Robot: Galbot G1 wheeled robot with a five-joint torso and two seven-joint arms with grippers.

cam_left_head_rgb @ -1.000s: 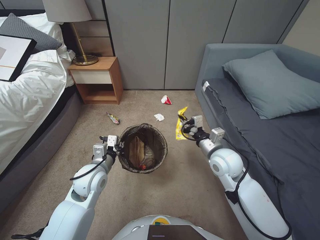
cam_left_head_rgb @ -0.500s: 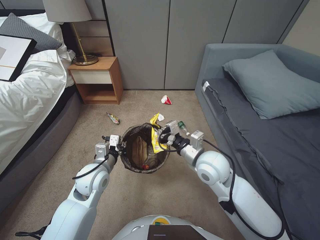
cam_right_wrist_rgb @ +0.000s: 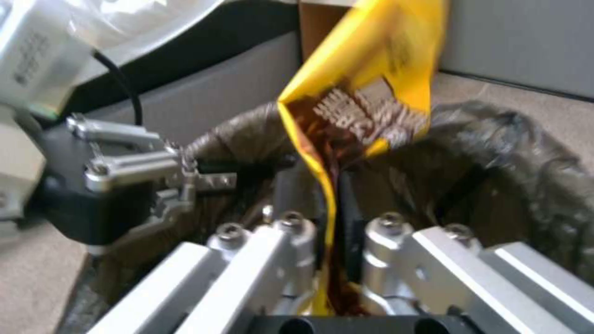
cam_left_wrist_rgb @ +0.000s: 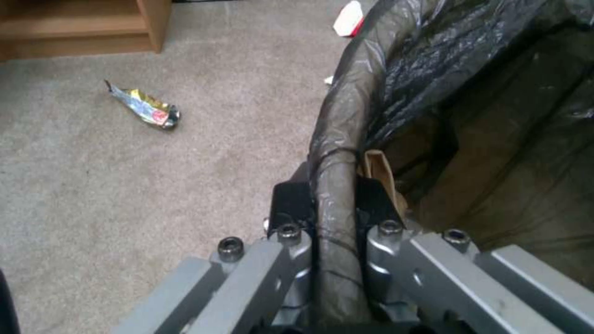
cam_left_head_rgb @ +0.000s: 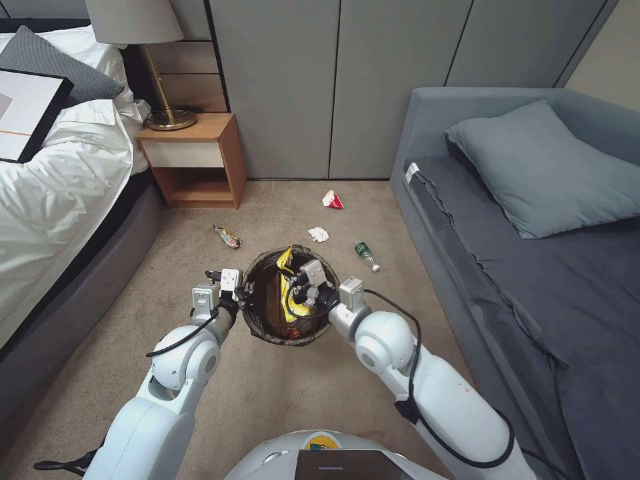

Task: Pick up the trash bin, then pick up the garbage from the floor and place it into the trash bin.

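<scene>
The trash bin [cam_left_head_rgb: 264, 258], lined with a dark bag, hangs above the carpet. My left gripper [cam_left_head_rgb: 245, 294] is shut on its rim [cam_left_wrist_rgb: 337, 139], one finger inside and one outside [cam_left_wrist_rgb: 334, 206]. My right gripper [cam_left_head_rgb: 295, 293] sits over the bin's mouth, shut on a yellow snack wrapper [cam_left_head_rgb: 287, 263] that stands up between its fingers [cam_right_wrist_rgb: 328, 204]. A tan paper bag [cam_left_wrist_rgb: 378, 172] lies inside the bin. On the floor lie more garbage: a foil wrapper [cam_left_head_rgb: 227, 236], a white tissue [cam_left_head_rgb: 319, 234], a green bottle [cam_left_head_rgb: 365, 255] and a red-and-white packet [cam_left_head_rgb: 333, 199].
A wooden nightstand [cam_left_head_rgb: 193, 157] with a lamp stands at the far left beside the bed [cam_left_head_rgb: 60, 193]. A grey sofa [cam_left_head_rgb: 527, 267] runs along the right. Closet doors [cam_left_head_rgb: 333, 87] close off the back. Open carpet surrounds the bin.
My right arm has swung left with the yellow wrapper, from beside the sofa to over the bin's mouth, uncovering the green bottle on the floor. The left arm and bin have barely moved.
</scene>
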